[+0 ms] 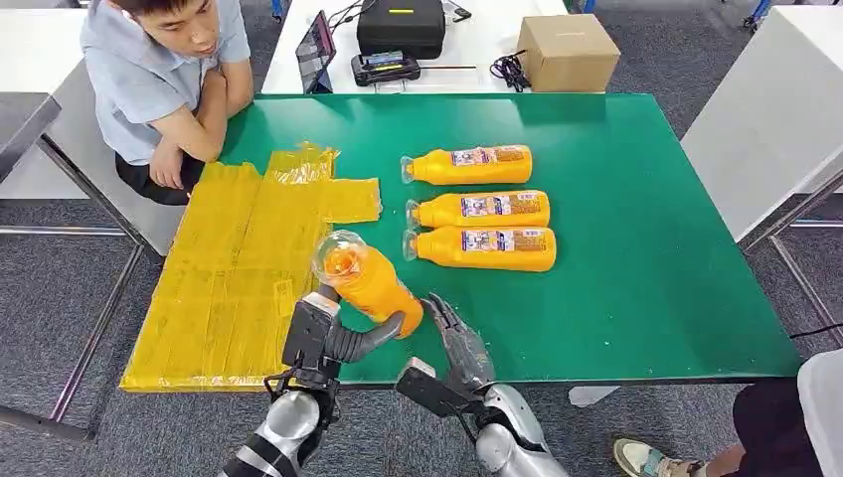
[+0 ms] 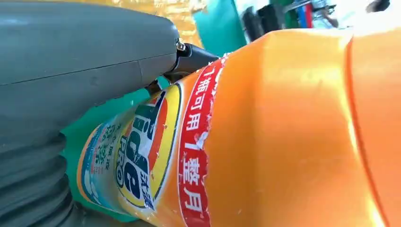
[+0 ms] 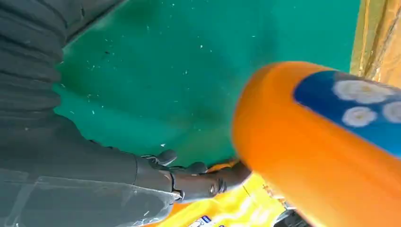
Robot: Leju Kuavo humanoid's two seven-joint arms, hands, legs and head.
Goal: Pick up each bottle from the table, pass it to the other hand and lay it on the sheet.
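The left hand (image 1: 333,338) is gripping an orange detergent bottle (image 1: 366,278) around its lower body, fingers curling under it, and is holding it tilted above the near edge of the green table (image 1: 656,248) with its clear cap pointing up and away from the robot. In the left wrist view the bottle's label (image 2: 142,146) is sitting right against the grey thumb (image 2: 85,61). The right hand (image 1: 459,343) is sitting just beside the bottle's base with its fingers (image 1: 447,318) stretched out straight — whether they are touching the bottle I cannot tell, and it is holding nothing. In the right wrist view the bottle's base (image 3: 321,142) is looming close over the green surface.

Three more orange bottles (image 1: 479,207) are lying on their sides in a row mid-table, caps toward the yellow sheet (image 1: 239,268), which is lying crinkled over the table's left part and overhanging its near edge.

A person in a light blue shirt (image 1: 164,70) is sitting at the far left corner, leaning an arm on the table. Behind it a white table (image 1: 477,50) is carrying a cardboard box (image 1: 569,52), a black case (image 1: 401,25), a tablet (image 1: 316,50) and cables — grey carpet (image 1: 60,288) is covering the floor, and someone's shoe (image 1: 641,459) is showing at the near right
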